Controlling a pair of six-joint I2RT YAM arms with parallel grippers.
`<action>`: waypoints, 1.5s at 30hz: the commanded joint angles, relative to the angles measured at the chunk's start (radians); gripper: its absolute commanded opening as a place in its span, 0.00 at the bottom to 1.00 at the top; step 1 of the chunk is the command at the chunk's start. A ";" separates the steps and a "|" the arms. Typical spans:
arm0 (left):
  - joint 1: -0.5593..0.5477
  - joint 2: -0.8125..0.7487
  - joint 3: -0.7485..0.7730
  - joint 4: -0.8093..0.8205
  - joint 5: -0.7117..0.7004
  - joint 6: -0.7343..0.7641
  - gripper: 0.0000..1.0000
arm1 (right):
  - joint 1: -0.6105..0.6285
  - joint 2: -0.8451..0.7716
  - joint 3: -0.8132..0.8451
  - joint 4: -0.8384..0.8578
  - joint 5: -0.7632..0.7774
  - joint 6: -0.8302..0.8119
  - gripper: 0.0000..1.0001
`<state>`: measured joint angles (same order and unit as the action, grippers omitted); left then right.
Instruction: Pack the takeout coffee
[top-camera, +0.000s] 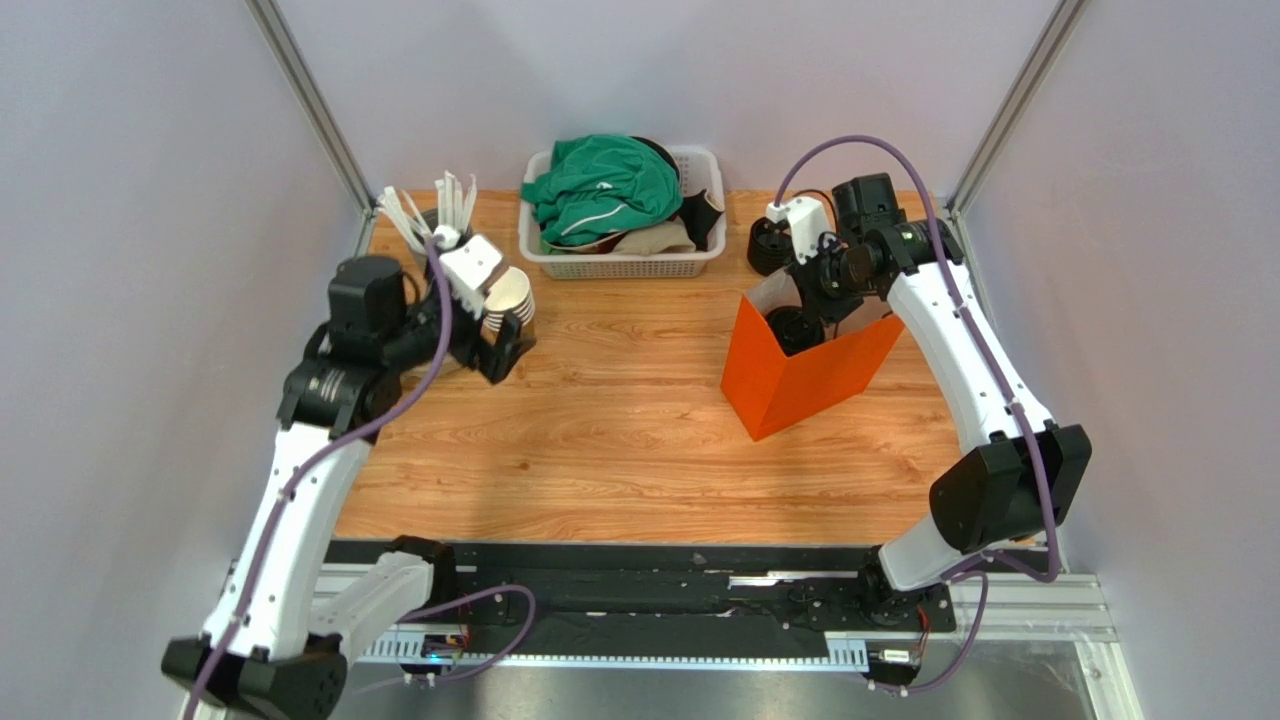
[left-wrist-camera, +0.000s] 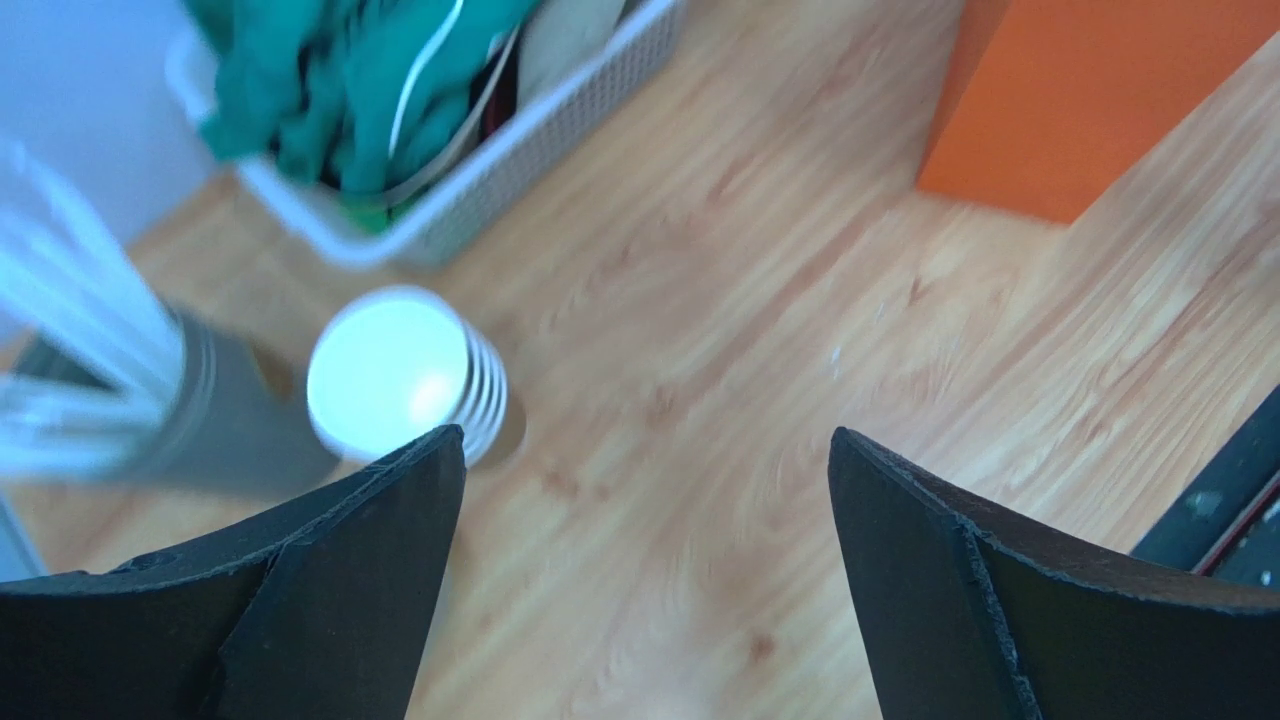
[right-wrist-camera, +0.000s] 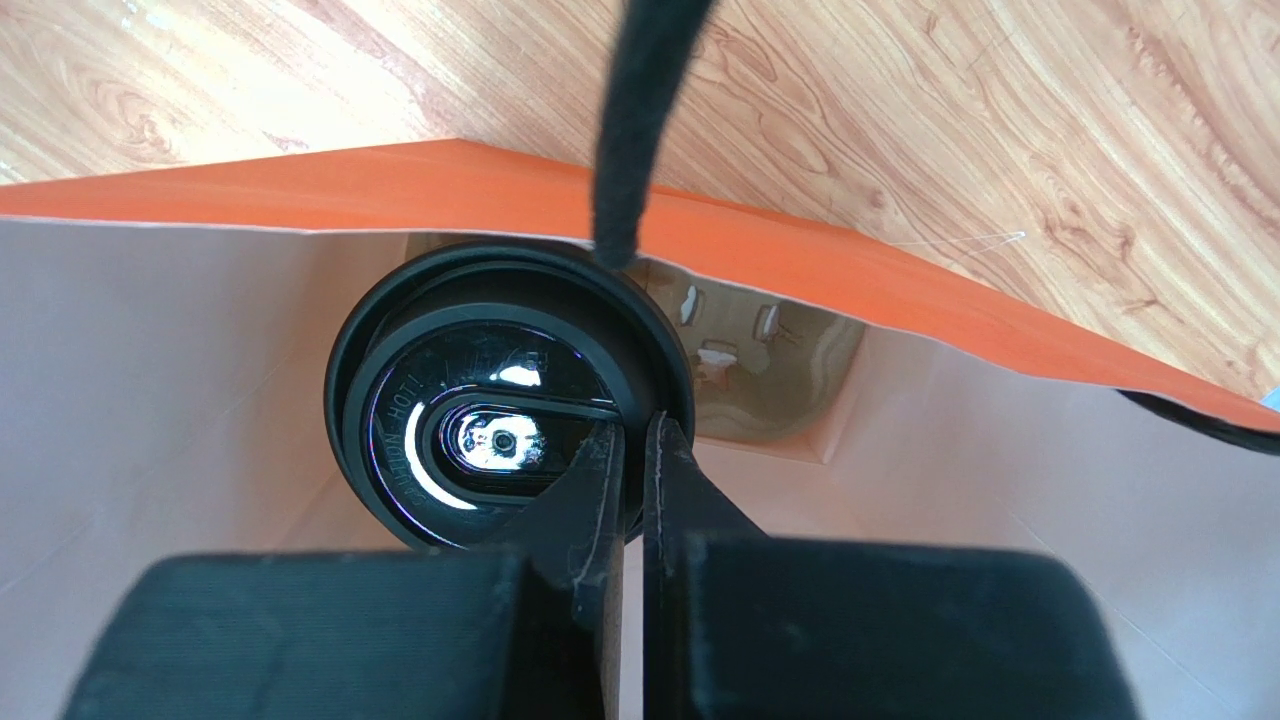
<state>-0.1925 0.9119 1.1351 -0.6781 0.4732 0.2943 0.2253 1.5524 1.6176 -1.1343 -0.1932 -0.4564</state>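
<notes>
The takeout coffee (right-wrist-camera: 481, 405) shows its round black lid from above, down inside the open orange paper bag (right-wrist-camera: 376, 180). My right gripper (right-wrist-camera: 634, 428) is shut, its fingers pinching the lid's right rim. The cup's brown body is hidden under the lid. From above, the right gripper (top-camera: 812, 305) reaches into the bag (top-camera: 827, 378) at the back right, where the coffee (top-camera: 792, 329) is a dark shape. My left gripper (left-wrist-camera: 646, 435) hangs open over bare wood with nothing between its fingers. It (top-camera: 508, 348) sits at the back left, far from the bag.
A stack of lidless paper cups (left-wrist-camera: 406, 375) stands just behind the left gripper, beside a grey holder (left-wrist-camera: 211, 428) of white sticks. A white basket (top-camera: 624, 267) of green cloth sits at the back centre. Black lids (top-camera: 769, 240) lie behind the bag. A black handle cord (right-wrist-camera: 639, 120) crosses the bag's mouth.
</notes>
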 joint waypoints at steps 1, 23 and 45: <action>-0.198 0.181 0.165 0.127 -0.049 -0.049 0.99 | -0.017 -0.055 -0.024 0.082 -0.012 0.041 0.00; -0.533 0.933 0.842 0.262 -0.019 -0.227 0.99 | -0.038 -0.144 -0.081 0.114 -0.032 0.078 0.00; -0.573 1.059 0.867 0.184 0.054 -0.227 0.89 | -0.034 -0.134 -0.117 0.064 -0.037 0.077 0.00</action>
<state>-0.7540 1.9461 1.9743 -0.4992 0.5148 0.0788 0.1921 1.4075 1.5017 -1.0733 -0.2203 -0.3962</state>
